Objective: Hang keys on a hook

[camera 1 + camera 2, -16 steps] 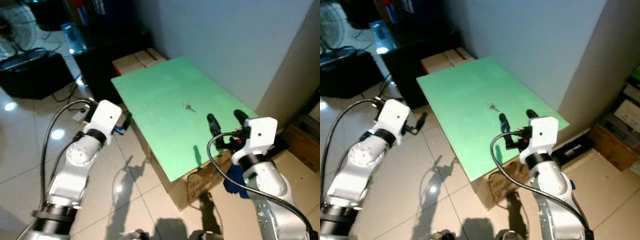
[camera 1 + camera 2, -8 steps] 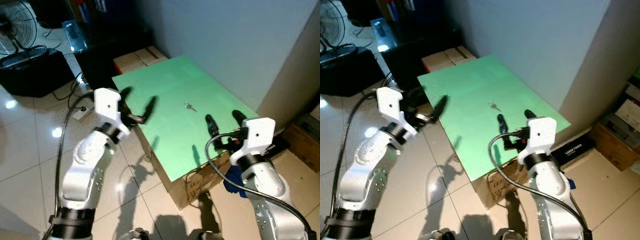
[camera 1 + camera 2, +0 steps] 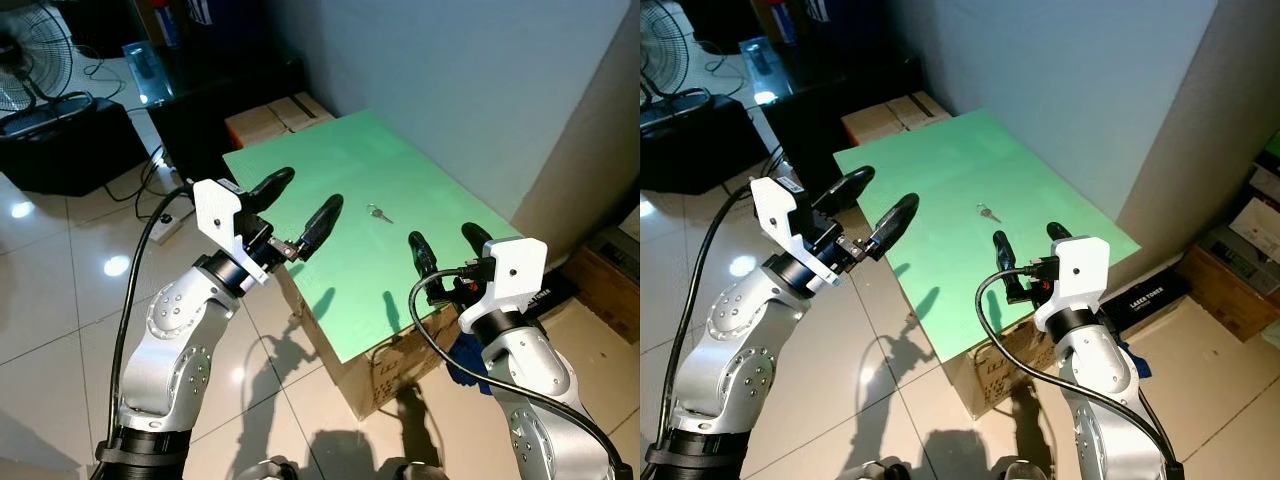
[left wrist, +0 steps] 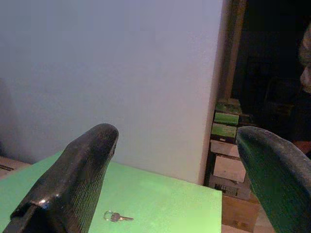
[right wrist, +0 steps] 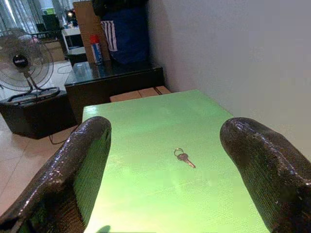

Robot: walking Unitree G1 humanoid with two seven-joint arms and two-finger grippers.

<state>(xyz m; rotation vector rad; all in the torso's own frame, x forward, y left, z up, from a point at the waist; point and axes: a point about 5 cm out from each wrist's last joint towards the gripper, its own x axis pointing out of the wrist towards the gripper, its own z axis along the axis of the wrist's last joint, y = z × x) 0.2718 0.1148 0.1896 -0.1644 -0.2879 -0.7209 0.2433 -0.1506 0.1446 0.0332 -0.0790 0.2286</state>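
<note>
Head camera: left gripper point(image 3: 298, 208) raised over the near-left edge of the green table point(image 3: 330, 170), fingers spread wide and holding nothing; right gripper point(image 3: 448, 248) poised at the near-right corner, fingers likewise parted and bare. Keys point(image 3: 376, 212) flat on the green top, ahead of both grippers and roughly between them, well apart from either, somewhat nearer the right. Cardboard boxes point(image 3: 275, 118) beyond the far end of the table; standing fan point(image 3: 25, 45) off past the left arm. Left wrist camera: keys point(image 4: 116, 217) small and low between the two black fingers point(image 4: 73, 184), far ahead, plain wall point(image 4: 112, 73) behind. Right wrist camera: keys point(image 5: 183, 158) lying ahead, centred in the gap between the spread fingers point(image 5: 73, 179), ring end turned away. Probably the approach stage, with nothing picked up yet. Next move calls for a reach forward and down by one gripper, likely the right, then a close pinch on a thin flat item lying flush with the surface. No hook identifiable anywhere.
</note>
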